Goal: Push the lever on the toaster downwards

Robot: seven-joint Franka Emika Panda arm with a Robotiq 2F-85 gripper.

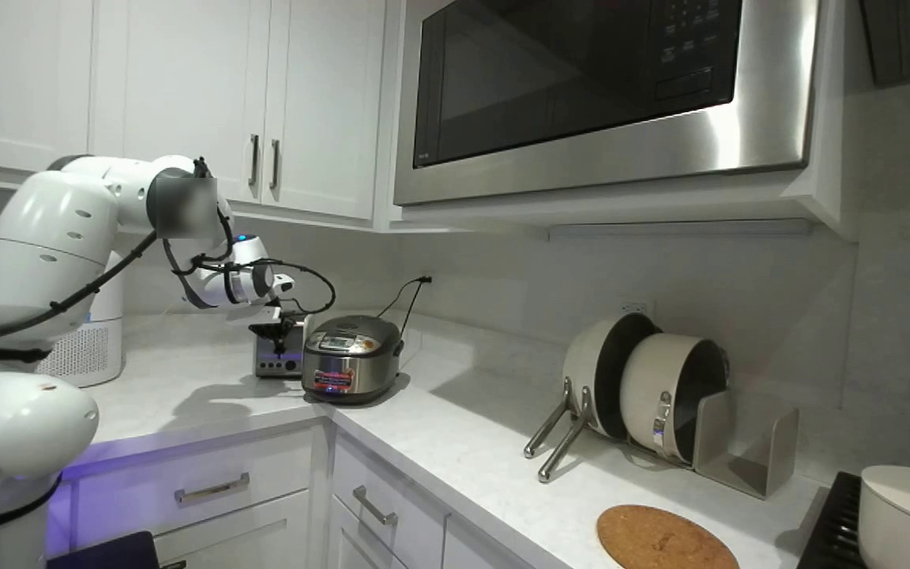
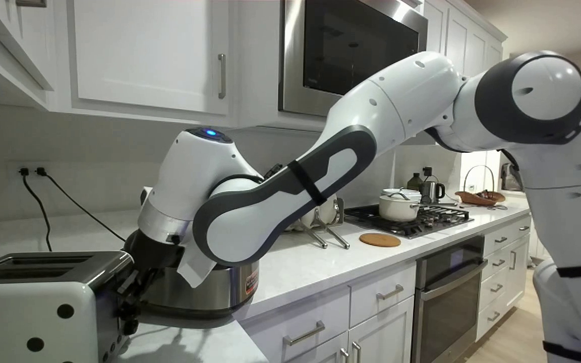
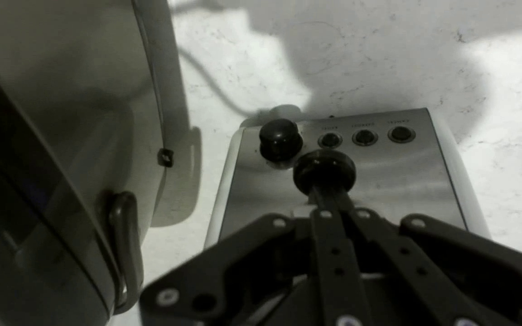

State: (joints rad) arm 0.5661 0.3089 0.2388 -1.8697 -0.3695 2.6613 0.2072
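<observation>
The toaster stands on the counter. In an exterior view [image 2: 23,307] its white side has black dots and its top has dark slots; in an exterior view [image 1: 269,367] only its grey front shows, partly covered by the gripper. In the wrist view, its silver front panel [image 3: 406,181] has a dark dial and several buttons. The round black lever knob [image 3: 324,166] sticks out from the panel, near the dial. My gripper [image 3: 331,197] points down along the toaster's front, fingers together and empty. The fingertips are right at the knob's upper side; contact cannot be told.
A rice cooker [image 1: 352,359] stands close beside the toaster and the gripper. A white perforated appliance [image 1: 92,352] stands on the counter's other side. Plugged cords [image 2: 46,217] run behind. Pans [image 1: 656,395] in a rack and a cork mat [image 1: 664,537] lie farther along. Cabinets hang above.
</observation>
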